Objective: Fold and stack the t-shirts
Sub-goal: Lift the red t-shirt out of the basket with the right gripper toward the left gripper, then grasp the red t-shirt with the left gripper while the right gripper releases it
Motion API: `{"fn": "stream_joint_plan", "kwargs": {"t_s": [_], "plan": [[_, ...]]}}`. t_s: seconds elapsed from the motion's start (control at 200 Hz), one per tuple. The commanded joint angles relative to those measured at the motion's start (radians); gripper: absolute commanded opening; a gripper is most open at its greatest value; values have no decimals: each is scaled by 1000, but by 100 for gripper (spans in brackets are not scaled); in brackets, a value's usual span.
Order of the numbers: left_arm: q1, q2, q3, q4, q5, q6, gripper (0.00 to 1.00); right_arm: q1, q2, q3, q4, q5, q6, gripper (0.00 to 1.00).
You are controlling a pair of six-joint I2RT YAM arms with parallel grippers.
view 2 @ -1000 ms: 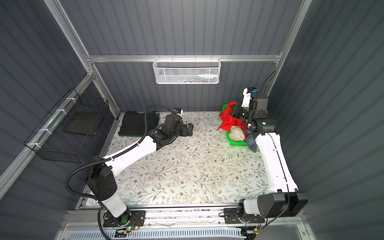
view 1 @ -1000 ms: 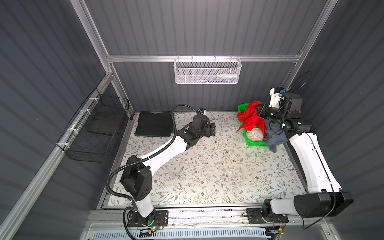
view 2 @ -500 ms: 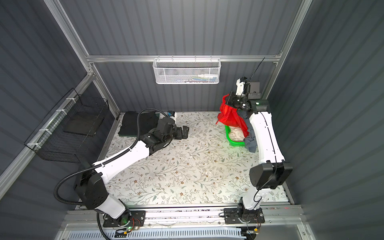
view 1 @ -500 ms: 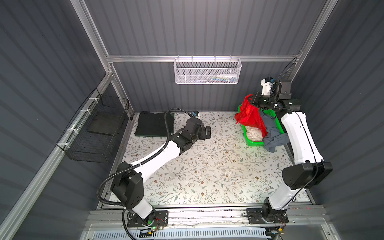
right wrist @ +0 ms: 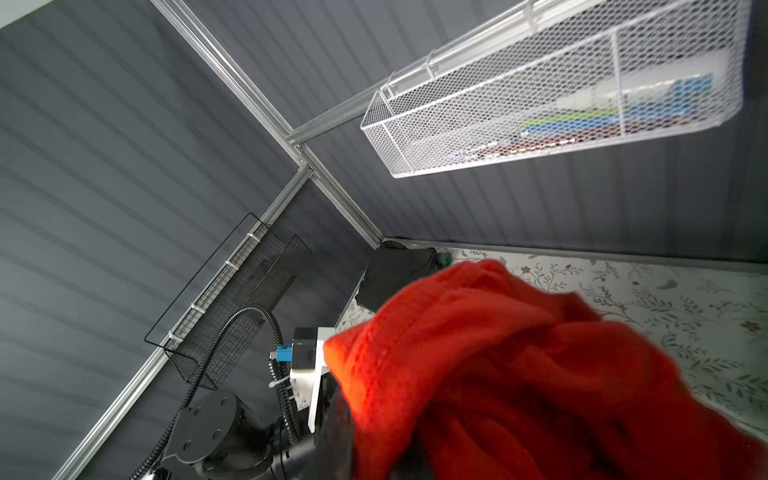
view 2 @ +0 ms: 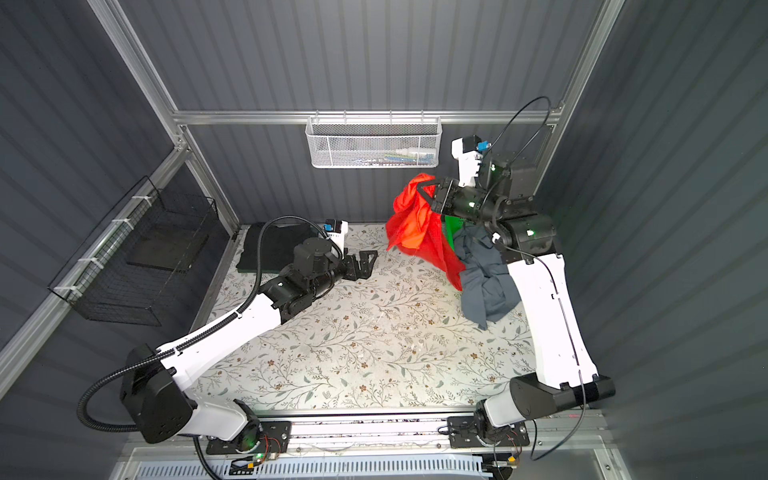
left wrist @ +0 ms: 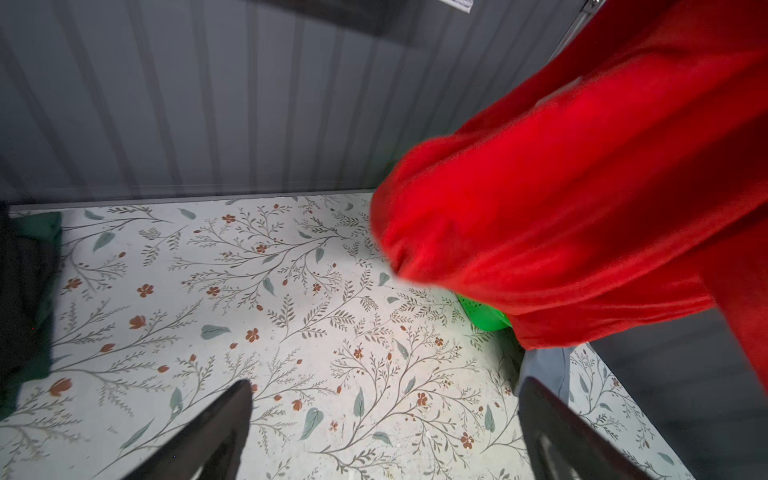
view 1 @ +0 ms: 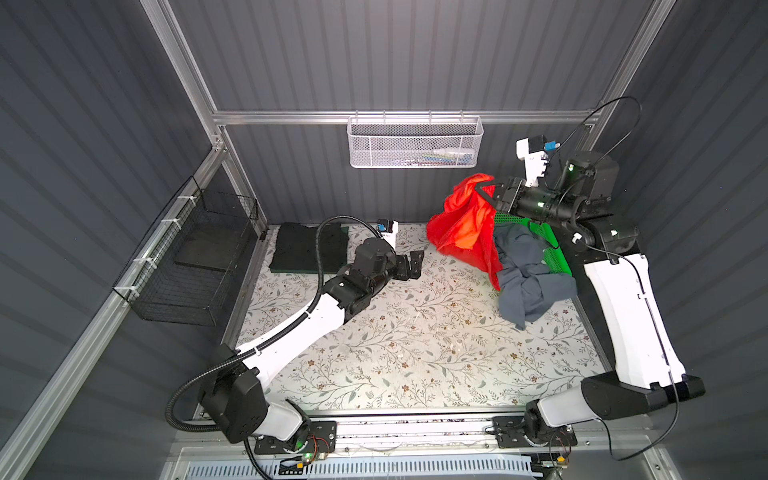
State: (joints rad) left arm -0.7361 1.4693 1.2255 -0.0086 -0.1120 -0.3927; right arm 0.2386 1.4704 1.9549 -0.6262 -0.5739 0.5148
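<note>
right gripper (view 1: 484, 190): pinches red t-shirt (view 1: 461, 228), raised far right | left gripper (view 1: 416, 265): wide, empty | white mesh basket (view 1: 374, 150): labels unreadable

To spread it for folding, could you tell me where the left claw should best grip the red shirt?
Probably the low free edge of the red shirt, coming level from the left: it hangs bunched from the shut right claw, and that edge faces the open left claw.
</note>
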Motion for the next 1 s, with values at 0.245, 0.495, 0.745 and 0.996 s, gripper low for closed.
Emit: {"fn": "stream_joint_plan", "kwargs": {"t_s": [0.245, 0.495, 0.745, 0.996], "plan": [[5, 228, 92, 243, 258, -23, 100, 9, -50, -277, 171, -33, 98, 0], [5, 354, 167, 355, 399, -28, 100, 9, -73, -336, 189, -42, 131, 0], [5, 391, 176, 437, 481, -41, 31, 8, -65, -358, 204, -41, 146, 3], [16, 258, 156, 274, 268, 50, 0, 6, -64, -367, 84, 157, 79, 62]]}}
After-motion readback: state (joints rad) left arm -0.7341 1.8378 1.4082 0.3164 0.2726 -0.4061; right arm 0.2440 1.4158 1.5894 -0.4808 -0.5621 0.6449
